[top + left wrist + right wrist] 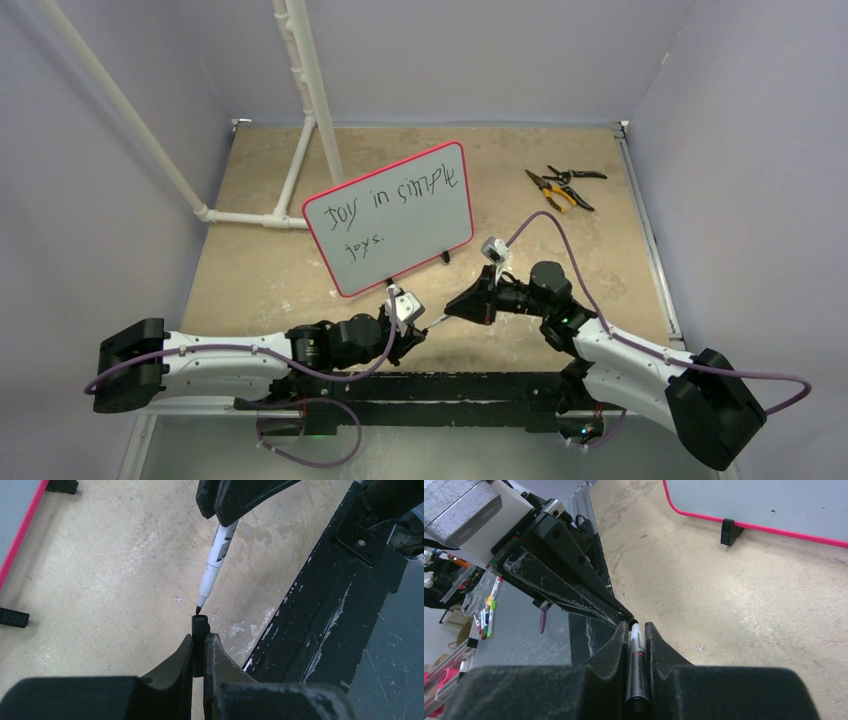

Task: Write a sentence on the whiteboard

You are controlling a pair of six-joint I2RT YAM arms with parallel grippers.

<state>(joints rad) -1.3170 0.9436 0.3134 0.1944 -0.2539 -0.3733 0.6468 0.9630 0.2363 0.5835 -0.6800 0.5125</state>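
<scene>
The whiteboard (390,218) stands tilted on two black feet at the table's middle, with a red-pink rim. The sentence (385,197) in black reads "Joy in simple" with "joys." below it. My right gripper (452,307) is shut on a white and grey marker (636,660). The marker (216,559) points its black tip at a black cap (200,630). My left gripper (418,330) is shut on that cap. The tip sits just at the cap's mouth. The board's rim (20,535) and feet show in the wrist views.
Pliers and cutters (562,187) lie at the back right of the table. A white pipe frame (300,130) stands at the back left. The black base rail (320,615) runs along the near edge.
</scene>
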